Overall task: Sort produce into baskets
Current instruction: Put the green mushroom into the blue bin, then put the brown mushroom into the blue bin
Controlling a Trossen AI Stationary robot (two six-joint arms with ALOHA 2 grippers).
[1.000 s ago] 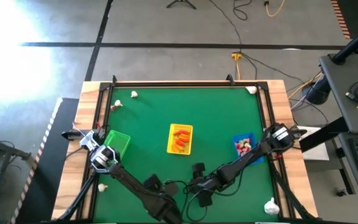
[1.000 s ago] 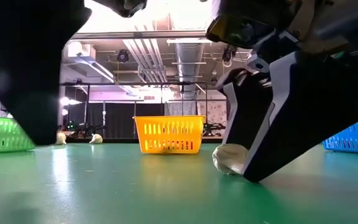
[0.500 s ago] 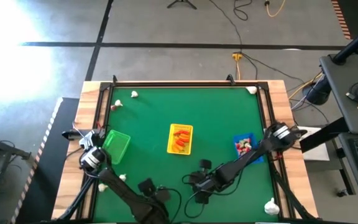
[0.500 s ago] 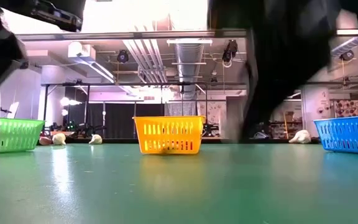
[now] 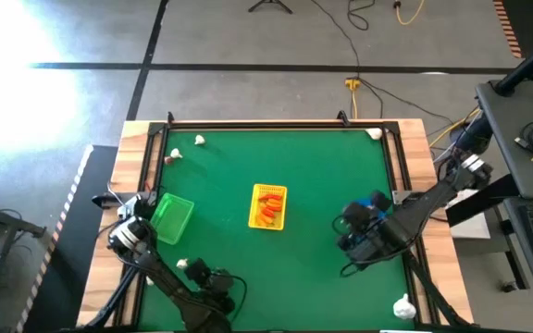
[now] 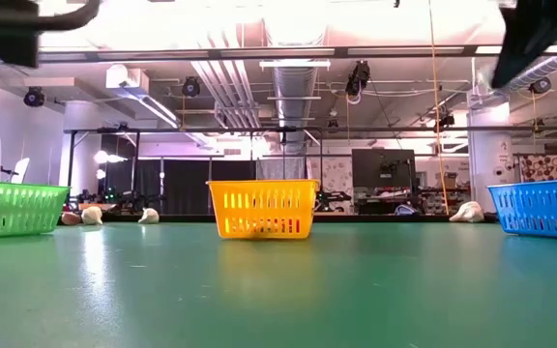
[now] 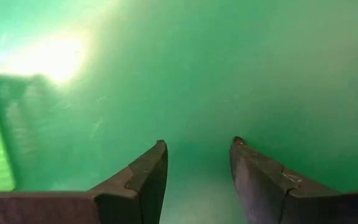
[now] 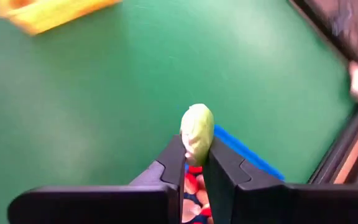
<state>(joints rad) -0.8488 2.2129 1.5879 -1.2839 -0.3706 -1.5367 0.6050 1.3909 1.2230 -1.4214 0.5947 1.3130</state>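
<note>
We hold a pale cream-green piece [image 8: 197, 132] pinched between the fingers of the right tool [image 8: 194, 163], raised over the blue basket [image 5: 376, 205] at the bench's [image 5: 322, 157] three o'clock, presumably for dropping. The yellow basket [image 5: 268, 205] sits at centre, the green basket [image 5: 172, 217] at nine o'clock. Our left tool [image 7: 196, 163], fingers apart and holding nothing, hovers near seven o'clock.

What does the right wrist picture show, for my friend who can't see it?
The right gripper pinches a small pale green-white toy food piece between its two dark fingers, above the green table. Just beyond the fingers is the blue basket with red and white pieces inside, and a blurred yellow basket sits farther off.
</note>
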